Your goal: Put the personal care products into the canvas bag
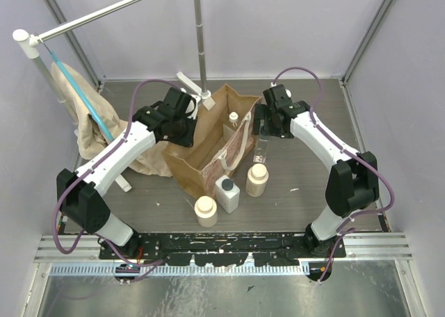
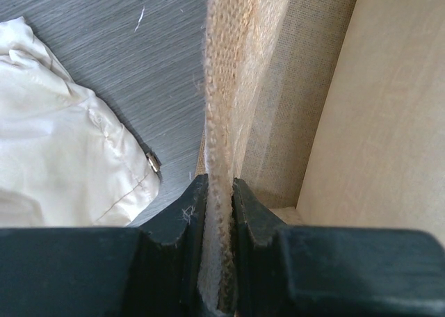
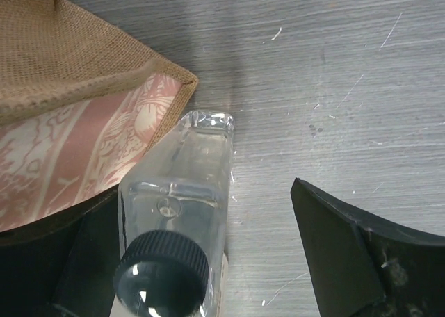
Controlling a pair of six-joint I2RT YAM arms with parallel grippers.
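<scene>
One bottle is in the bag; four stand beside it. Left tool pinches its rim; right tool straddles, wide, the clear bottle.

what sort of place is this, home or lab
Most likely a robot lab cell: a left arm and right arm bolted to a metal rail, plain walls boxing in the table, and a pole overhead.

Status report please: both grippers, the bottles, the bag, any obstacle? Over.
Left gripper shut on canvas bag rim. Right gripper open around slim clear bottle. One bottle in bag, four others on table. Bag corner close beside clear bottle.
</scene>
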